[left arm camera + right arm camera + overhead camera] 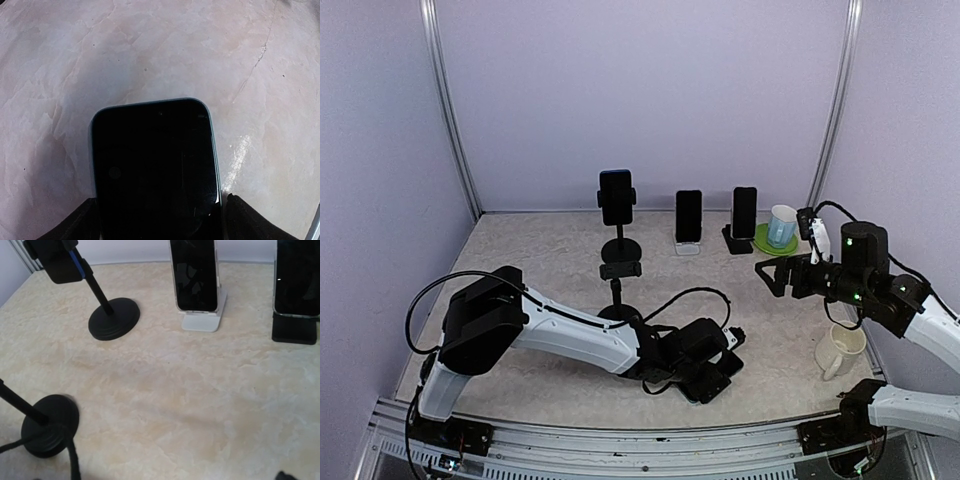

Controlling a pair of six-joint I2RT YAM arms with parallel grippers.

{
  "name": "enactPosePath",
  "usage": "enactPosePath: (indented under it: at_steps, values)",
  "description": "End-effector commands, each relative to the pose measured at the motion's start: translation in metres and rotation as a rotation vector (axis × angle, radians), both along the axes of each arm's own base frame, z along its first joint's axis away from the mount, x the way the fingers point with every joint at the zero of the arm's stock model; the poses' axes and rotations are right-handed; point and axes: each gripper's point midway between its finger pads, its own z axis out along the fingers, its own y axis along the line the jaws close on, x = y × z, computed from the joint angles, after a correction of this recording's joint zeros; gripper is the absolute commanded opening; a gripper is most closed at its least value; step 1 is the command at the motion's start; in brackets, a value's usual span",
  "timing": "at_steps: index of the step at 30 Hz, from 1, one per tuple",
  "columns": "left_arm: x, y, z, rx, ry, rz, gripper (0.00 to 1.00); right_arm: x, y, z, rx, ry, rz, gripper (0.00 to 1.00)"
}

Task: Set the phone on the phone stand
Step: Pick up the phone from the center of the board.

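Left gripper [159, 200] flanks both long edges of the phone [155, 160] on the table [150, 50]; grip unclear.

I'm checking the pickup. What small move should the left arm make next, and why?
Probably squeeze the jaws of the left gripper onto the phone before any lift: it lies flat on the table, a finger beside each long edge, and firm contact isn't clear.

I see the phone [155, 165] flat on the surface [520, 250], lower centre of the top view; the empty stand [619, 270] is just behind it, a mug [840, 350] at lower right.
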Motion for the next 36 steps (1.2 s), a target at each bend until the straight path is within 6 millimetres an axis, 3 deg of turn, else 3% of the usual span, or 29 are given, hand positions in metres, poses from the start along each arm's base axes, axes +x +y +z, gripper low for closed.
enactPosePath:
  at_steps: [1,10,21,36]
  values:
    - [-0.013,0.019,-0.04,0.119,0.061,-0.012,0.8,0.0,-0.003,0.004,0.007,-0.023,-0.003,1.0]
    - [-0.011,0.016,-0.03,0.099,0.044,-0.017,0.69,-0.003,-0.001,-0.003,0.011,0.001,0.011,1.0]
    - [0.007,0.009,0.034,-0.069,-0.084,0.034,0.62,-0.008,0.007,-0.02,0.06,0.063,0.038,1.0]
    - [0.016,0.013,0.091,-0.189,-0.214,0.099,0.6,-0.025,0.022,-0.033,0.194,0.132,0.111,0.99]
